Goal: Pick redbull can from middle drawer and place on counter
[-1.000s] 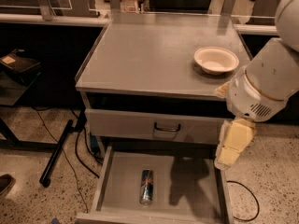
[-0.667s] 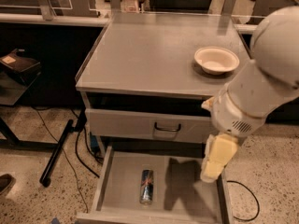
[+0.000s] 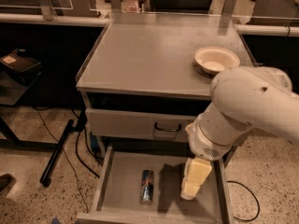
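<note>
The redbull can (image 3: 147,186) lies on its side on the floor of the pulled-out middle drawer (image 3: 119,195), left of centre, its length running front to back. My gripper (image 3: 190,192) hangs from the bulky white arm (image 3: 243,106) and points down into the drawer. It is to the right of the can, about a can's length away, and not touching it. The counter (image 3: 149,50) is the broad grey top of the cabinet above.
A cream bowl (image 3: 216,59) sits on the counter's right side. A shut drawer front with a dark loop handle (image 3: 167,127) lies just above the open drawer. Cables and a black stand leg (image 3: 58,153) cross the speckled floor at left.
The arm has swung left and lower, bringing the gripper from the drawer's right edge down into the drawer, nearer the can. The can has not moved.
</note>
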You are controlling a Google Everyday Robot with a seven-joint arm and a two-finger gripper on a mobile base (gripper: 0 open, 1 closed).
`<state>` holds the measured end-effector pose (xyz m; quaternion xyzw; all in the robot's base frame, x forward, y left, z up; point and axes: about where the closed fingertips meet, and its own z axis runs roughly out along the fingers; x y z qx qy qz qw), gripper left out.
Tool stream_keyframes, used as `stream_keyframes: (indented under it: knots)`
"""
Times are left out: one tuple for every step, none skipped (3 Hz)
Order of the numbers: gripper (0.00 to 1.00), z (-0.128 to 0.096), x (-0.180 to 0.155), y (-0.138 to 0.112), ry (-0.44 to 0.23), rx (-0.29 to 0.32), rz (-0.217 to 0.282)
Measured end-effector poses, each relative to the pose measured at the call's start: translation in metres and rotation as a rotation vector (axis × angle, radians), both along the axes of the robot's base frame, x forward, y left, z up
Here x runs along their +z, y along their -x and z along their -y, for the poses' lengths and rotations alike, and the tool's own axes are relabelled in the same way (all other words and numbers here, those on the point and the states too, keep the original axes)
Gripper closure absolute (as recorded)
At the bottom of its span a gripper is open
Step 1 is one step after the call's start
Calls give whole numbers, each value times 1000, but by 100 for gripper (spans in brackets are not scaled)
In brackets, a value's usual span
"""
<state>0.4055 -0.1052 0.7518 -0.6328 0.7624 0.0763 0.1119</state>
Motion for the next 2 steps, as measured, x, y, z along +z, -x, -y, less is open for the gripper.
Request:
stream_keyframes:
  knots:
    - [0, 0, -2, 0, 0, -3, 1]
    - [0, 0, -6, 2, -10, -5, 10]
